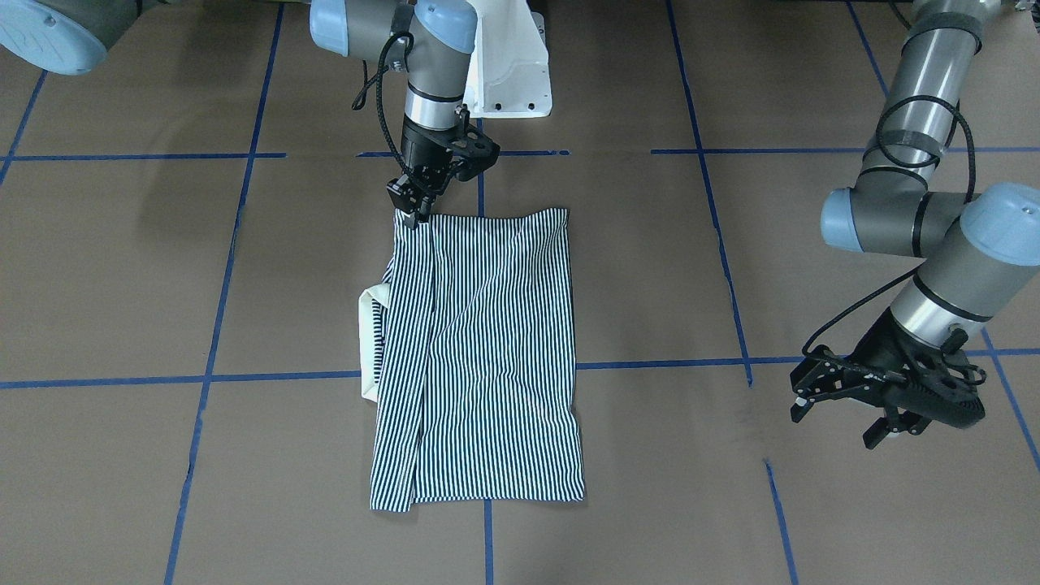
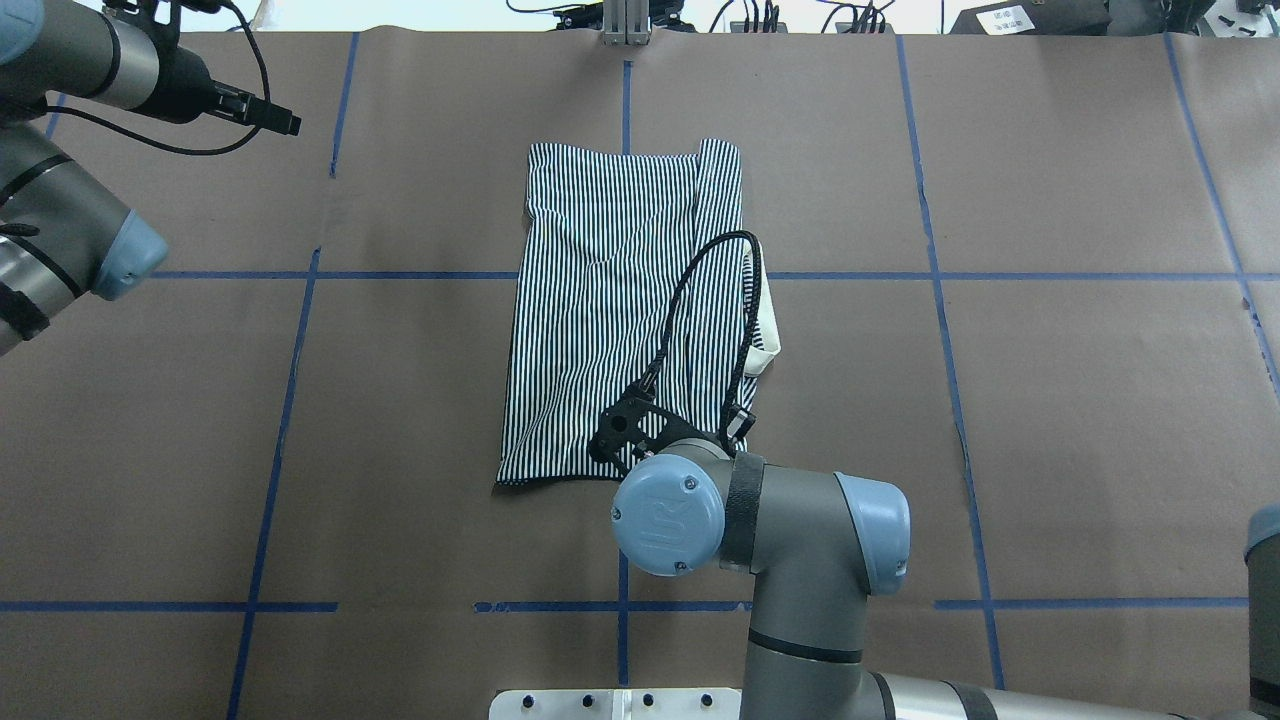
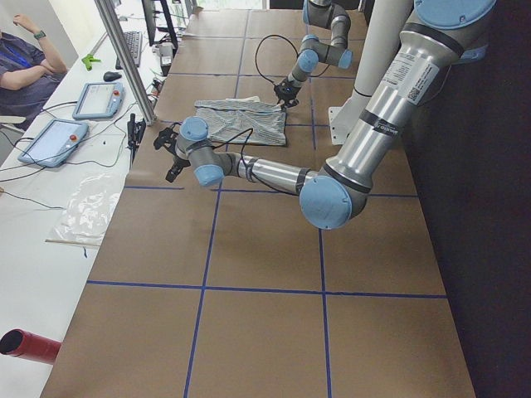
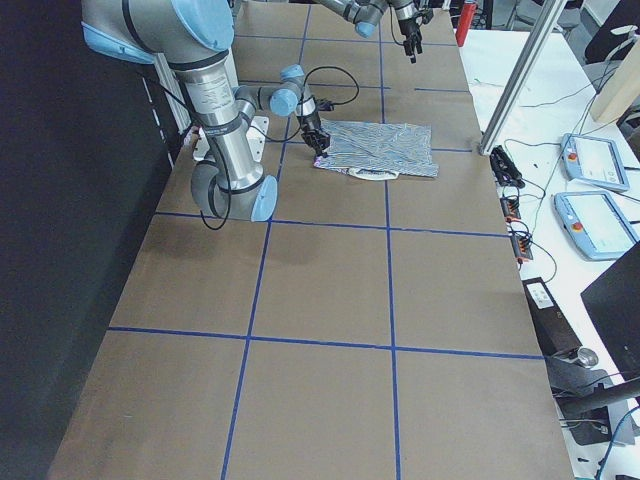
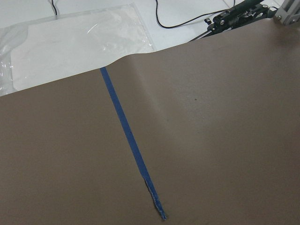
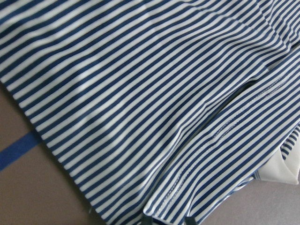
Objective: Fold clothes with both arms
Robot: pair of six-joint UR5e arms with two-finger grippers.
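Observation:
The striped polo shirt [image 1: 487, 349] lies flat mid-table, folded into a long rectangle. One long side is turned over the top, and the cream collar [image 1: 370, 341] pokes out beside that fold. My right gripper [image 1: 414, 213] is down at the shirt's corner nearest the robot and is still closing on the hem. The right wrist view shows striped cloth [image 6: 140, 93] and two dark fingertips at its bottom edge. In the overhead view the right wrist covers that corner of the shirt [image 2: 610, 290]. My left gripper [image 1: 837, 424] hovers open and empty, far to the shirt's side.
Brown paper with a blue tape grid [image 1: 227, 378] covers the table. The white pedestal base [image 1: 512, 73] stands behind the shirt. Beyond the table's far edge are pendants [image 3: 54, 141], a plastic sheet [image 5: 70, 37] and a seated person [image 3: 25, 58]. A red cylinder [image 3: 29, 344] lies nearby.

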